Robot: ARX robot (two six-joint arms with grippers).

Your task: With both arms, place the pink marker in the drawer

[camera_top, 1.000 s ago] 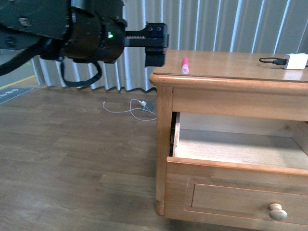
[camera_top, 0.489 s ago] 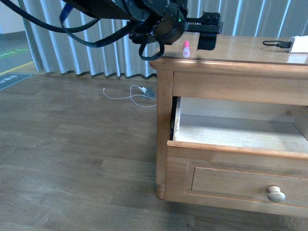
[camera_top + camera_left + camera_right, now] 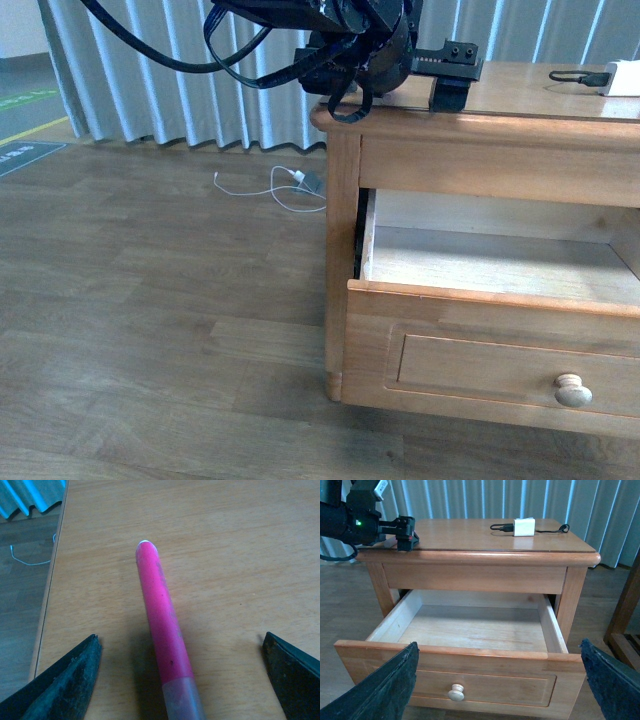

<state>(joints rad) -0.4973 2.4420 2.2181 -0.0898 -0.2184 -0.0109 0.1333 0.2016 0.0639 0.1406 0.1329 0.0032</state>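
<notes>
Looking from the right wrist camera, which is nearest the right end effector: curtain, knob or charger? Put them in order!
1. Knob, on the open drawer's front, nearest the right end effector.
2. Charger, on the cabinet top, toward the back.
3. Curtain, behind the cabinet.

The drawer (image 3: 460, 655) is pulled out of the cabinet (image 3: 470, 542). Its pale wood inside shows. A small round knob (image 3: 456, 692) sits on its front. A white charger (image 3: 524, 527) with a black cable (image 3: 552, 530) lies on the cabinet top, near the back. The left arm (image 3: 350, 522) reaches over one front corner of the top. The right gripper (image 3: 498, 647) has its two black fingers (image 3: 390, 685) wide apart. Curtains (image 3: 470, 500) hang behind.
</notes>
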